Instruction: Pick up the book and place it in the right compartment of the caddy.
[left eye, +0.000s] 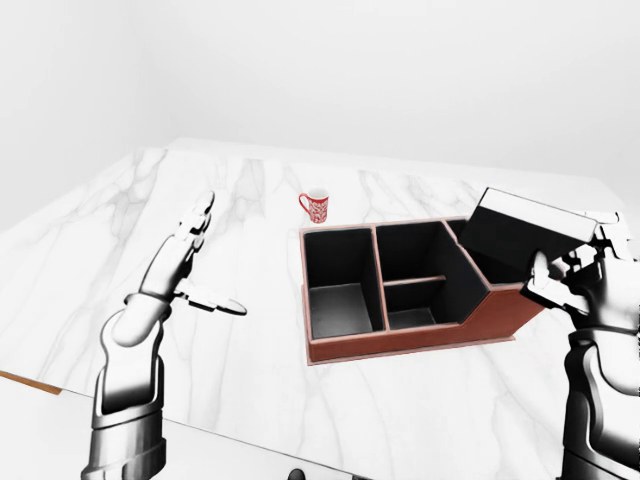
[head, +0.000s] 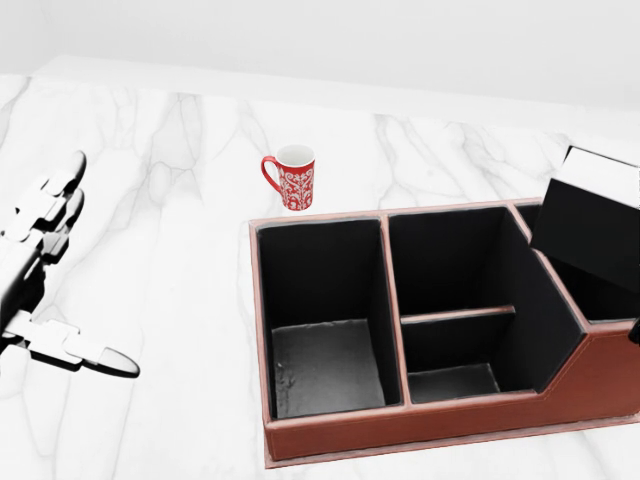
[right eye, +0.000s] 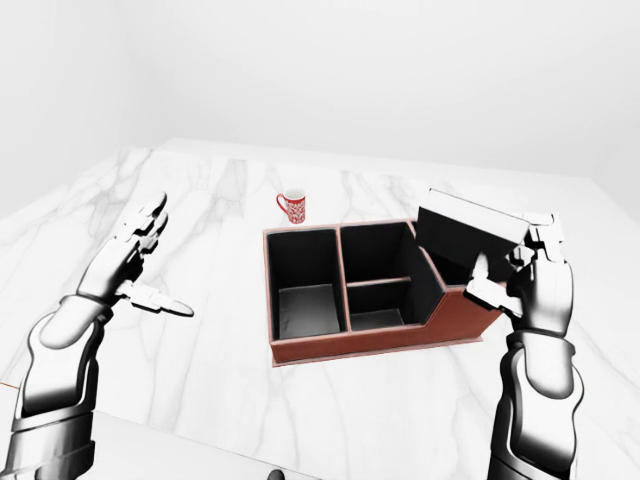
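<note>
One book (left eye: 520, 235), black, tilted, gripped in right hand (right eye: 535, 285) fingers above caddy (head: 420, 425) right compartment. Left hand (left eye: 190, 265) fingers open, idle over counter (left eye: 240, 390). Risk: book corner catching the sloped divider, lodging askew.

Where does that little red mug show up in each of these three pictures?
Left-eye view: mug just above center, above the caddy's left corner.
Head view: upper middle, left of center, above the caddy's left compartment.
Right-eye view: upper middle, slightly left of center.
Shared landmark: the caddy sits just below the mug in every view.
</note>
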